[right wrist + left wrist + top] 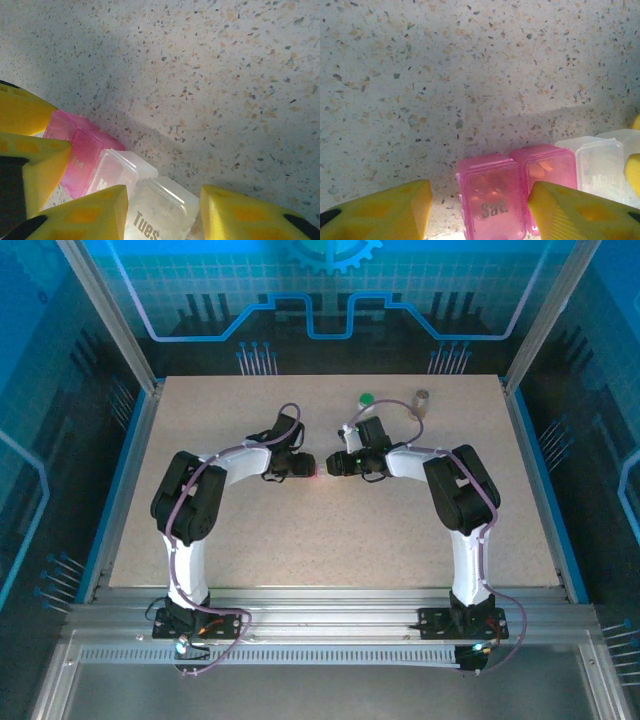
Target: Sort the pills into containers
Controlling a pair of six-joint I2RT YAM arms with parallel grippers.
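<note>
Mid-surface, pill box [492,205]: pink cells, one marked "Sat.", then clear ones w/ "Tues". Left pincer [480,192] released, astride the Sat. cell. Right pincer [164,192] grasps the clear end. Green-cap bottle [367,398] & brownish vial [422,400] near far edge. Surface [330,530] speckled beige; blue-lit walls [60,360].

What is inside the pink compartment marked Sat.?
Its lid looks shut. Through the translucent pink Sat. compartment a faint orange blur shows, perhaps pills; their number and shape are hidden by the lid.
</note>
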